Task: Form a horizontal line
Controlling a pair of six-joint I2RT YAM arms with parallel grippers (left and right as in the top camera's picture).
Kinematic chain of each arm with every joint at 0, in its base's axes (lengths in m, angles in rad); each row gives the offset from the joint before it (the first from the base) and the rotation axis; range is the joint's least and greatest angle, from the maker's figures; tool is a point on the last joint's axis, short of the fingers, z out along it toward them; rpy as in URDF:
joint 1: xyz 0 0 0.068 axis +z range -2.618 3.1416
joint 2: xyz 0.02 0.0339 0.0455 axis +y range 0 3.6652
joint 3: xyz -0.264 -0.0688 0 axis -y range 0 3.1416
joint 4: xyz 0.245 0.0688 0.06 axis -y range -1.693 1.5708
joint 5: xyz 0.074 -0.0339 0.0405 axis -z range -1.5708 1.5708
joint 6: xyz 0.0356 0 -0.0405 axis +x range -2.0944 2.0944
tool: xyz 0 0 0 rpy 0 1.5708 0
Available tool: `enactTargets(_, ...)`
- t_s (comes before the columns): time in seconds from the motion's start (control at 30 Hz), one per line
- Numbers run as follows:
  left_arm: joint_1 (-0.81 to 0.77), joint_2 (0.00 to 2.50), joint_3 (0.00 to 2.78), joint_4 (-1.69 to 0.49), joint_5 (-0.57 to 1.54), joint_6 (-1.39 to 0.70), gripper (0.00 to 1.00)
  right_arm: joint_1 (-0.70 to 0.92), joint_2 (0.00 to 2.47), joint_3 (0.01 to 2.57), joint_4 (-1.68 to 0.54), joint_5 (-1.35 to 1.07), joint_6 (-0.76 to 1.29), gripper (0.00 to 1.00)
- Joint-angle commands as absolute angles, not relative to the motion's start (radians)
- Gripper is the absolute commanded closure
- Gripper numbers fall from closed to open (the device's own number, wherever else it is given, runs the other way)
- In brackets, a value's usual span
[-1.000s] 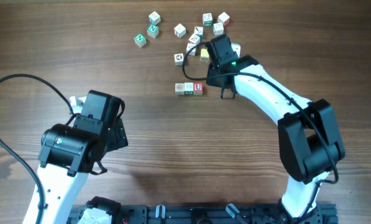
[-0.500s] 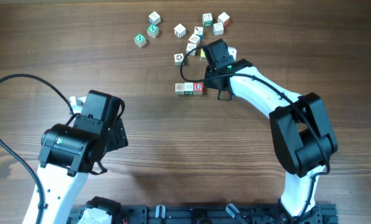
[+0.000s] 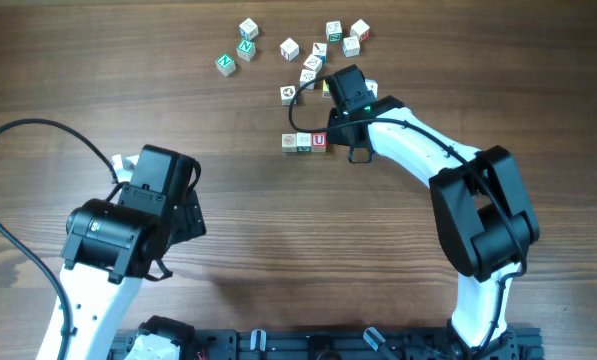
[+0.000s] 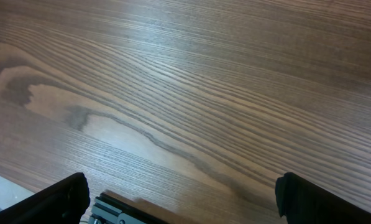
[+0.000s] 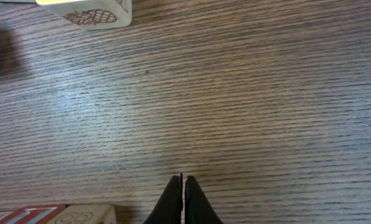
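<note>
From my seat the right claw (image 5: pixel 183 184) is clenched on nothing, its two fingertips pressed together just above the table (image 4: pixel 185 74). The row (image 3: pixel 304 142) lies just to that claw's left and a little behind its tips: in the right wrist view only the tops of two of its cubes peek in at the lower left corner, the red-framed U cube (image 5: pixel 22 215) among them. Overhead, the three cubes sit touching, with the U cube at the end nearest the claw, a green-marked one in the middle and a brownish one farthest from it. The row's long axis runs straight away from the claw's side, crosswise to the way the fingers point. Ahead of the tips sits the yellow cube (image 5: pixel 86 9), and the loose cubes (image 3: pixel 289 48) lie beyond it. I judge the line already formed, or as near as I can read from here. What matters next is that the U end is the claw's closest neighbour, so any sideways drift to the left would shove the row along its own length or knock it crooked. I would lift clear before moving. The left claw (image 4: pixel 180 186) is released, fingers wide apart over bare wood, well apart from the row, so the right arm is the nearer one
</note>
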State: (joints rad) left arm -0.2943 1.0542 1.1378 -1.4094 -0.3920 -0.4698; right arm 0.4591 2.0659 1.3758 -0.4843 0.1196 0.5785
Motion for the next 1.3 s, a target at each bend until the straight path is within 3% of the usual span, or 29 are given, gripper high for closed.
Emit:
enactTargets(0.0, -0.290, 1.047, 1.132, -1.407, -0.394, -0.486, 0.00, 0.464, 2.089, 1.367, -0.477, 0.096, 0.572, 0.96)
enactTargets(0.33, -0.290, 1.047, 1.132, -1.407, -0.394, -0.486, 0.00, 0.464, 2.089, 1.367, -0.457, -0.005, 0.571, 0.95)
enactTargets(0.63, -0.290, 1.047, 1.132, -1.407, -0.394, -0.486, 0.00, 0.460, 2.083, 1.372, -0.464, 0.119, 0.561, 0.95)
enactTargets(1.27, -0.290, 1.047, 1.132, -1.407, -0.394, -0.486, 0.00, 0.455, 1.886, 1.375, -0.466, 0.151, 0.526, 0.96)
